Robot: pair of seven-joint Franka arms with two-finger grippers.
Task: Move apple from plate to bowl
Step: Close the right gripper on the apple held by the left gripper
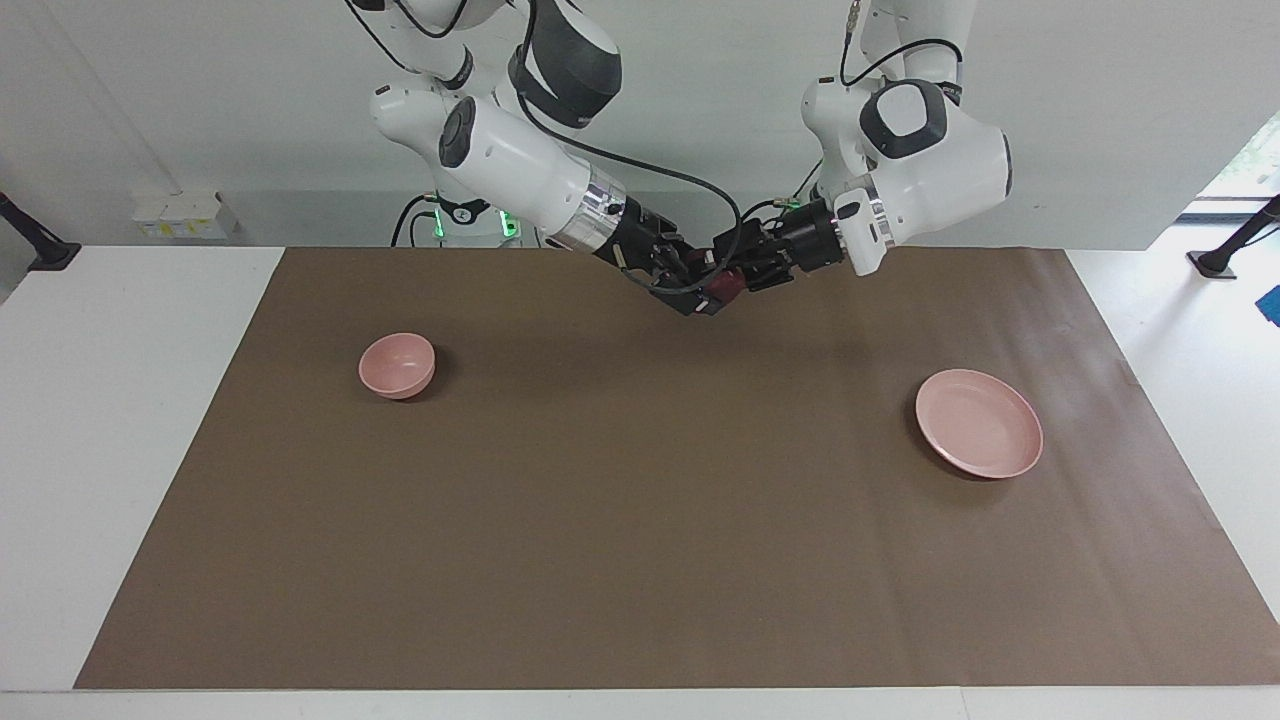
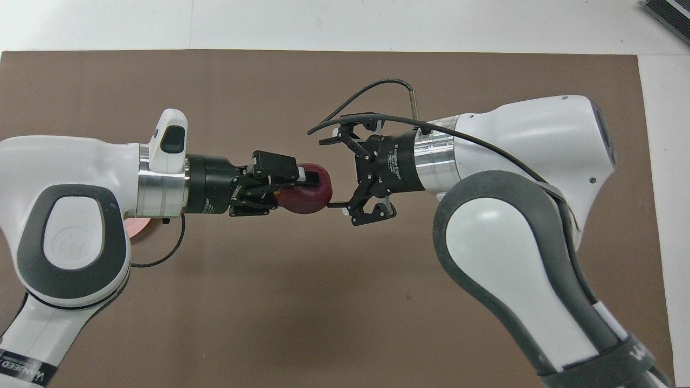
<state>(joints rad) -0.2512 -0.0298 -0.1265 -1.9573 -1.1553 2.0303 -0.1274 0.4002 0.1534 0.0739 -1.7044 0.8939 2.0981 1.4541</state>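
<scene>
apple (image 2: 307, 196): dark red, round, glossy, held in the air over the brown mat (image 1: 640, 560)
left gripper (image 2: 294, 186): fingers clenched on the apple
right gripper (image 2: 329, 172): fingers spread, tips at the apple's free end
bowl (image 1: 397, 365), plate (image 1: 979, 423): on the bench, well apart from both

A brown mat (image 1: 640, 520) covers most of a white table (image 1: 110, 420), lying flat with white margin exposed at both ends and along the edge farthest from the robots. Faint creases run across the mat toward the left arm's end. A small white box (image 1: 185, 215) sits against the wall near the right arm's end of the table. Green indicator lights (image 1: 440, 230) glow low between the arm bases. A dark ribbed object (image 2: 668, 13) lies at the table's corner, only partly in view.
</scene>
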